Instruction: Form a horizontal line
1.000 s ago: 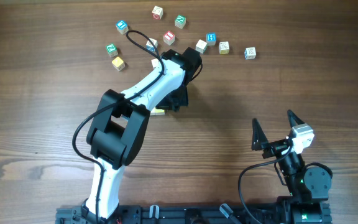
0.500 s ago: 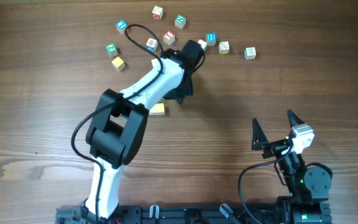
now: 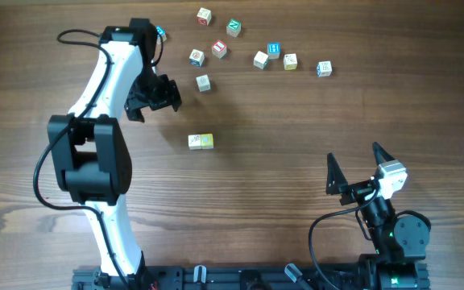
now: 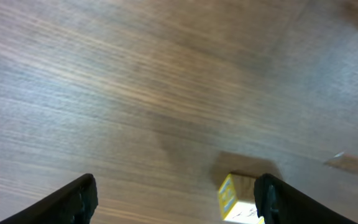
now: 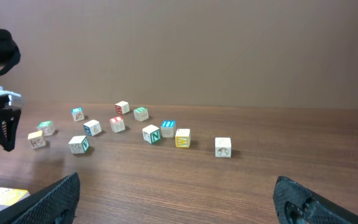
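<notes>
Wooden table (image 3: pixel 312 121) — blocks (image 3: pixel 261 60) crowd the far side (touching pair (image 3: pixel 201 142) nearer).

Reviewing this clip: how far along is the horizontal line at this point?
Done: two blocks sit side by side, starting the line. In hand: nothing; the left end effector is open above a yellow block. The right end effector is open, parked. Left: the scattered blocks at the far side need placing.

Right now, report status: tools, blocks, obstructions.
Left tool open, empty, near a yellow block. Right tool open, empty. Two blocks side by side mid-table, others scattered beyond. No obstruction seen.
</notes>
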`<state>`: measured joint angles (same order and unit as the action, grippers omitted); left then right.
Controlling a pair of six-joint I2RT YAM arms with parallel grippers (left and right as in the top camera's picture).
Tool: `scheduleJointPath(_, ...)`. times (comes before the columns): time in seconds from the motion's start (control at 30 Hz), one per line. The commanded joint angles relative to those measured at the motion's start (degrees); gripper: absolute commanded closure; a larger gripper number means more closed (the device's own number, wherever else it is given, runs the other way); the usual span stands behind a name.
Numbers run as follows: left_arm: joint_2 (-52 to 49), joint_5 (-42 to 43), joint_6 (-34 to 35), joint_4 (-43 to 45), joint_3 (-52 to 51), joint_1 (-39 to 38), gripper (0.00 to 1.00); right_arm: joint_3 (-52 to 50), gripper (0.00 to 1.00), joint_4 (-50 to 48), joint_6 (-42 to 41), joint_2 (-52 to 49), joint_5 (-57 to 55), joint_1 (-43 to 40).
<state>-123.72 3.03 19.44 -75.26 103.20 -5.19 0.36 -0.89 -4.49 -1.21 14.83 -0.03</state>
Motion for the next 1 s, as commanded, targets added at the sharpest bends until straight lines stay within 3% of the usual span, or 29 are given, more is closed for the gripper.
scheduleJointPath(0.0, 1.68, 2.08, -4.90, -1.75, -1.18, -1.03, 0.15, -0.04, 0.00, -0.33, -0.20, 0.42, 0.50, 0.28)
scheduleJointPath(0.03, 1.68, 1.95, -4.50, -2.60, -2.40, -0.90, 0.22, -0.04, 0.00, -0.33, -0.15, 0.42, 0.50, 0.28)
scheduleJointPath(0.1, 1.68, 1.66, -3.63, -0.42, -5.55, -0.46, 0.51, -0.04, 0.00, -0.33, -0.17, 0.42, 0.50, 0.28)
scheduleJointPath(0.17, 1.68, 1.68, -3.63, 5.97, -9.60, -0.48, 0.63, -0.04, 0.00, -0.33, -0.15, 0.42, 0.50, 0.28)
scheduleJointPath(0.3, 1.68, 8.68, -4.85, 16.98, -15.54, -1.16, 0.69, -0.04, 0.00, -0.33, -0.17, 0.42, 0.50, 0.28)
scheduleJointPath(0.4, 1.68, 9.16, -5.60, 19.67, -16.94, -3.06, 0.70, -0.04, 0.00, -0.33, -0.17, 0.42, 0.50, 0.28)
scheduleJointPath(0.5, 1.68, 8.94, -5.57, 19.04, -17.07, -5.49, 0.71, -0.04, 0.00, -0.33, -0.17, 0.42, 0.50, 0.28)
scheduleJointPath(0.73, 1.68, -2.51, -1.73, 17.18, -17.07, -5.53, 0.73, -0.04, 0.00, -0.33, -0.17, 0.42, 0.52, 0.28)
scheduleJointPath(0.97, 1.68, -2.69, -2.34, 14.03, -17.07, -5.07, 0.77, -0.04, 0.00, -0.33, -0.17, 0.42, 0.50, 0.28)
